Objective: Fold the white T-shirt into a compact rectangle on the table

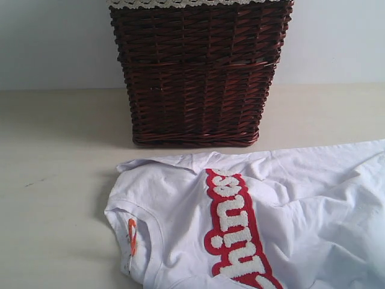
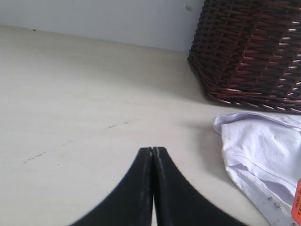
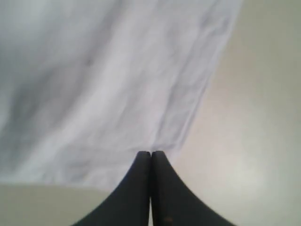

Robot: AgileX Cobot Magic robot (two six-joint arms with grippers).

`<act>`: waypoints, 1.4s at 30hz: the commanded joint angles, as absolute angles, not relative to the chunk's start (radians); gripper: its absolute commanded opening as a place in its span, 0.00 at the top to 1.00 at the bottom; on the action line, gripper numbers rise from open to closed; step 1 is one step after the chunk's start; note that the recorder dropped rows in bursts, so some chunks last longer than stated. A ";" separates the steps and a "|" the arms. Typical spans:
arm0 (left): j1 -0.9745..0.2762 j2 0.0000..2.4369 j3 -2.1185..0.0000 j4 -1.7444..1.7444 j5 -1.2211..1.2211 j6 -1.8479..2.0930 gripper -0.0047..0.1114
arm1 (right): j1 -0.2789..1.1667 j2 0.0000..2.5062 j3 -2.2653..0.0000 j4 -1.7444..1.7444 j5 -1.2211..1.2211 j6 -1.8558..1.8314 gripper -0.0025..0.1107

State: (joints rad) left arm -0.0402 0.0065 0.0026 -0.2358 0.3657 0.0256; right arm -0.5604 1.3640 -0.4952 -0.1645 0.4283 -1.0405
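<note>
The white T-shirt (image 1: 289,205) lies spread and rumpled on the table (image 1: 54,180), its neck with the orange tag (image 1: 132,235) toward the left and the red-outlined lettering (image 1: 237,235) running across the chest. Neither gripper shows in the exterior view. In the left wrist view my left gripper (image 2: 153,149) is shut and empty over bare table (image 2: 94,94), with a sleeve of the T-shirt (image 2: 263,155) off to one side. My right gripper (image 3: 151,152) is shut too, its tips right at a hem corner of the T-shirt (image 3: 103,84); no cloth shows between them.
A dark wicker basket (image 1: 198,72) with a lace-trimmed liner (image 1: 186,3) stands just behind the shirt, against a pale wall. The basket (image 2: 249,52) is also close by in the left wrist view. Bare table (image 3: 254,117) lies beside the hem.
</note>
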 commanded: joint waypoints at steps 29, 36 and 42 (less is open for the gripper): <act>-0.045 0.000 0.000 -0.243 0.363 0.027 0.96 | -0.565 1.451 -0.495 -0.321 0.531 -0.861 0.98; -0.045 0.000 0.000 -0.243 0.363 0.027 0.96 | -0.565 1.556 -0.495 -0.286 0.384 -0.834 0.98; -0.045 0.000 0.000 -0.243 0.363 0.027 0.96 | -0.565 1.633 -0.495 -0.290 0.545 -0.832 0.98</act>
